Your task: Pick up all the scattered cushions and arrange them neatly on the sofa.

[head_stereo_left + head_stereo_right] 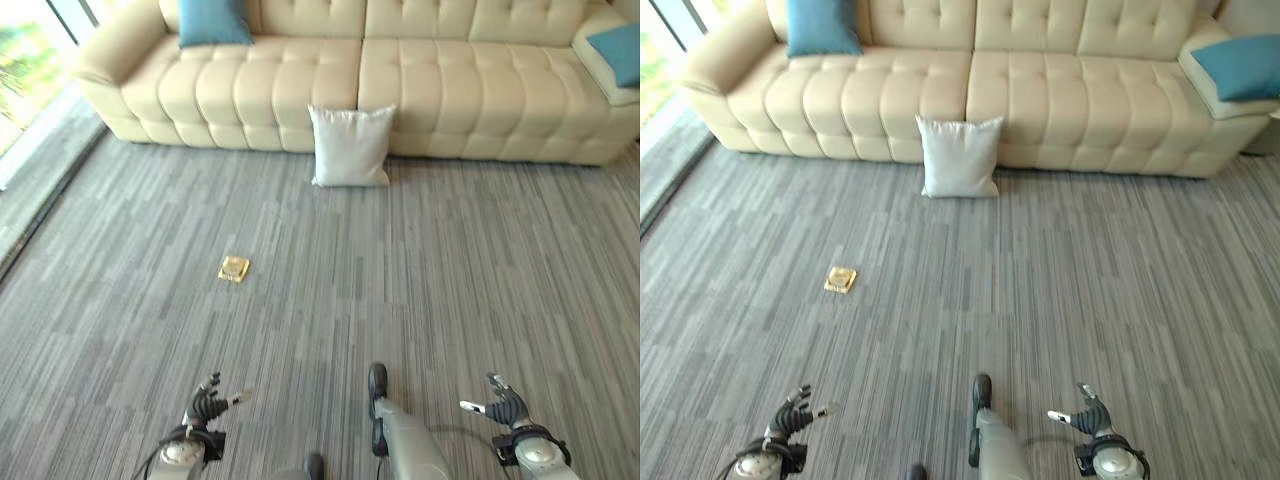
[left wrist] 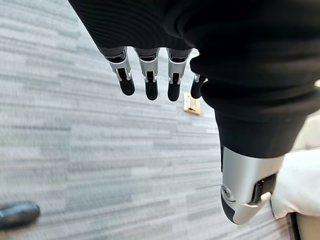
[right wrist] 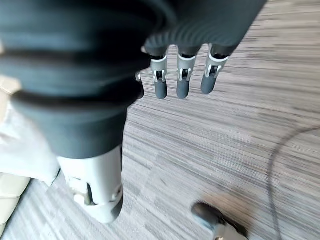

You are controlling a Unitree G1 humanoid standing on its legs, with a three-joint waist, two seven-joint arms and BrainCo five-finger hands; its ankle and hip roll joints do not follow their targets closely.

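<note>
While the cream sofa [image 1: 400,80] spanned the far wall with 2 blue cushions [image 1: 213,22] on it, one at each end, a white cushion [image 1: 350,146] stood upright on the carpet [image 1: 300,300], leaning against the sofa's front near the middle. It lay straight ahead, well apart from both hands, roughly between them. A small yellow thing [image 1: 233,268] lay nearer. The left hand [image 1: 207,404] and right hand [image 1: 505,404] hung empty, fingers relaxed.
</note>
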